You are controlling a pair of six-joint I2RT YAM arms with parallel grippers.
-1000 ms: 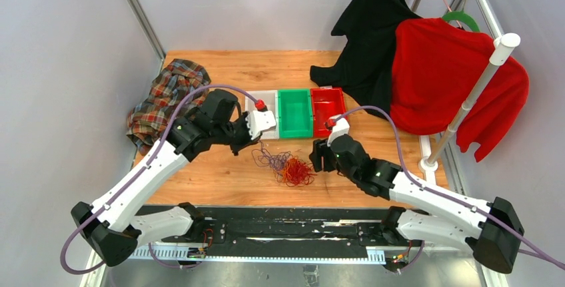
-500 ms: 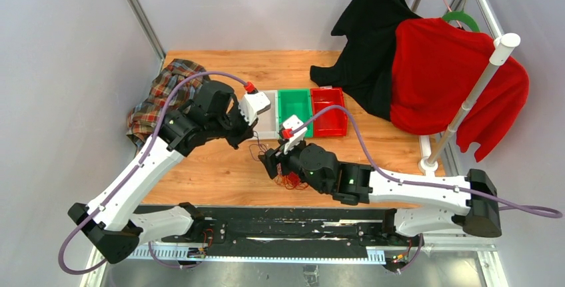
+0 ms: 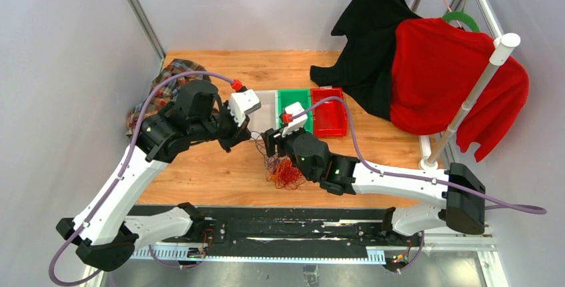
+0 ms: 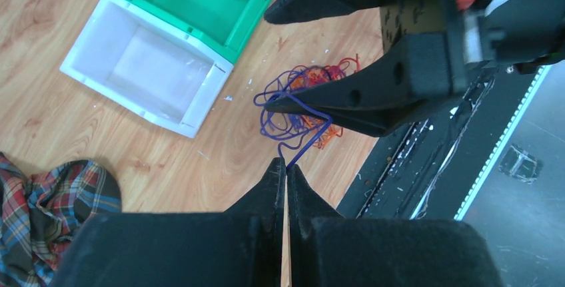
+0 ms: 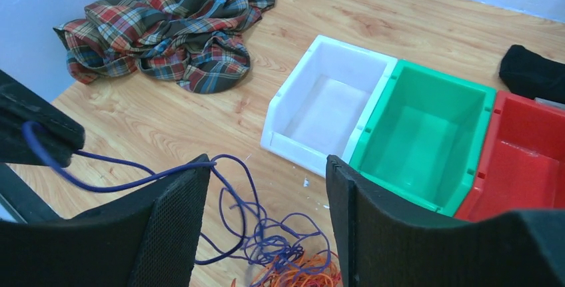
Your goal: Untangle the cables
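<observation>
The cables (image 3: 285, 171) lie as a tangle of orange, red and purple strands on the wooden table near its front edge. My left gripper (image 4: 286, 165) is shut on a purple cable (image 4: 295, 118) and holds it up from the pile in slack loops; in the top view the left gripper (image 3: 245, 140) is left of the pile. My right gripper (image 5: 266, 160) is open well above the tangle (image 5: 293, 260). The slack purple cable (image 5: 126, 182) crosses the tip of its left finger (image 5: 174, 224). In the top view the right gripper (image 3: 270, 143) is over the pile's far side.
A white bin (image 3: 264, 112), a green bin (image 3: 294, 104) and a red bin (image 3: 331, 115) stand in a row behind the pile. A plaid cloth (image 3: 160, 87) lies at the far left. Black (image 3: 373, 40) and red (image 3: 446, 80) garments hang on a rack at the right.
My right arm has swung left from beside the pile and now stands open over its far side. My left gripper has risen, pulling the purple cable out.
</observation>
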